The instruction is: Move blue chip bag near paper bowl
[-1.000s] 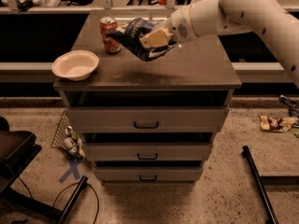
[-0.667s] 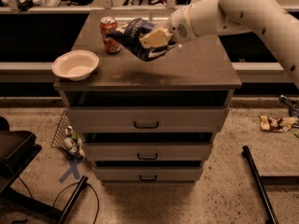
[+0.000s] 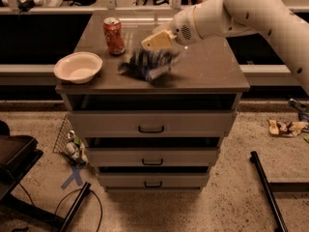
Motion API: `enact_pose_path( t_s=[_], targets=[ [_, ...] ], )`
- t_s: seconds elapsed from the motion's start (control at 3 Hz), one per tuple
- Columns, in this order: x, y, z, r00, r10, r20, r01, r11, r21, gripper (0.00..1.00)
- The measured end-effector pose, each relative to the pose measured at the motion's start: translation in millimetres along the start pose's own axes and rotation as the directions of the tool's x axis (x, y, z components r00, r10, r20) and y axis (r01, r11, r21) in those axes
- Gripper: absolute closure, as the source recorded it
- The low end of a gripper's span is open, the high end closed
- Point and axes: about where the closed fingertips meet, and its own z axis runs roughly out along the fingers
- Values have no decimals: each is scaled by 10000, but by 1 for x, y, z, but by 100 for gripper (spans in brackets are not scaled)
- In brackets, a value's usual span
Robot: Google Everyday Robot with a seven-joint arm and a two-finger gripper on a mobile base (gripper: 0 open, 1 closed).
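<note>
Though whether it grips anything cannot be told, the gripper [image 3: 155,41] hangs just above the blue chip bag [image 3: 145,64], which is falling toward the surface [image 3: 207,76]. A soda can [image 3: 113,35] stands just behind-left; the paper bowl [image 3: 78,67] sits farther left, apart.

No word, brand or number can be read. The red-orange metal soda can [image 3: 113,35], near the back left corner of the counter [image 3: 207,76], carries pale markings too blurred to make out. The wrinkly dark-blue foil chip bag [image 3: 146,64], toward the front edge, shows white stripes but no legible letters. The cream plastic claw [image 3: 157,41] hangs just above that bag. A blue tape cross [image 3: 72,177] marks the floor below the counter's left edge.
</note>
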Motion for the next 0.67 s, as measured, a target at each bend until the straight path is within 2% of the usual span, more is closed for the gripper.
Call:
enact_pose_path(
  t_s=[0.33, 0.67],
  targets=[
    [0, 1, 3, 10000, -4, -8, 4, 10000, -48, 0],
    [0, 1, 3, 10000, -4, -8, 4, 10000, -50, 0]
  ],
)
